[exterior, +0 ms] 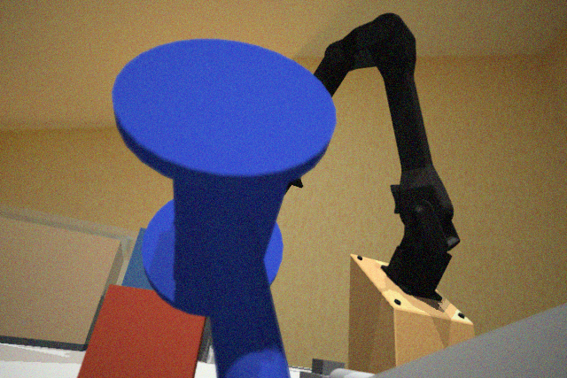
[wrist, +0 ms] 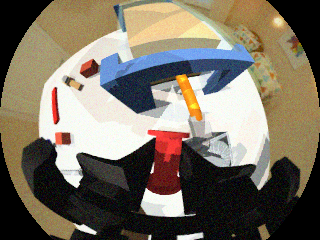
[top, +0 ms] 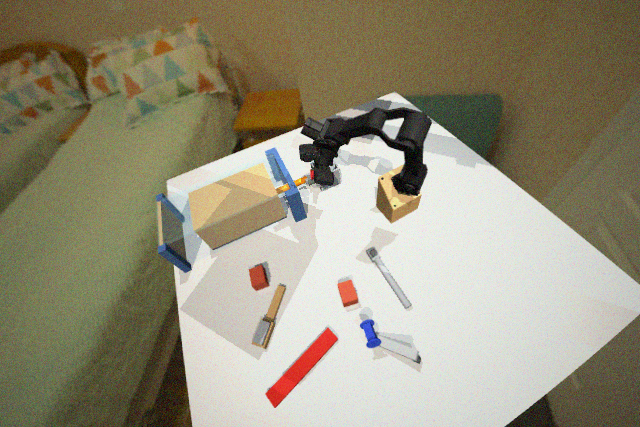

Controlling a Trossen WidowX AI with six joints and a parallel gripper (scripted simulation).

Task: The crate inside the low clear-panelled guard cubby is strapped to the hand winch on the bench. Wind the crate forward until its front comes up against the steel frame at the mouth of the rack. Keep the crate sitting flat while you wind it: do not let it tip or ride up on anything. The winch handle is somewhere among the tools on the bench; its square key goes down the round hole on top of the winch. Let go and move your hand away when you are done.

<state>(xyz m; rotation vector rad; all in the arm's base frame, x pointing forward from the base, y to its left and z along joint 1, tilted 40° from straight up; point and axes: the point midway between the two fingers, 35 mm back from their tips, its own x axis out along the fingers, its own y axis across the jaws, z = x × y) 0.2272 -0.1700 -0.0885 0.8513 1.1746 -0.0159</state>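
Observation:
The crate is a tan box sitting flat inside the clear-panelled cubby. Its front is close behind the blue frame at the mouth; I cannot tell whether they touch. An orange strap runs out through the frame toward the winch, which is grey and partly hidden by my fingers. My gripper is shut on the red knob of the winch handle, just outside the frame. The handle's key and the winch hole are hidden. The exterior view does not show the fingers.
Red blocks, a wooden-handled brush, a red bar, a grey wrench-like tool and a blue-knobbed tool lie on the bench. The arm stands on a wooden block.

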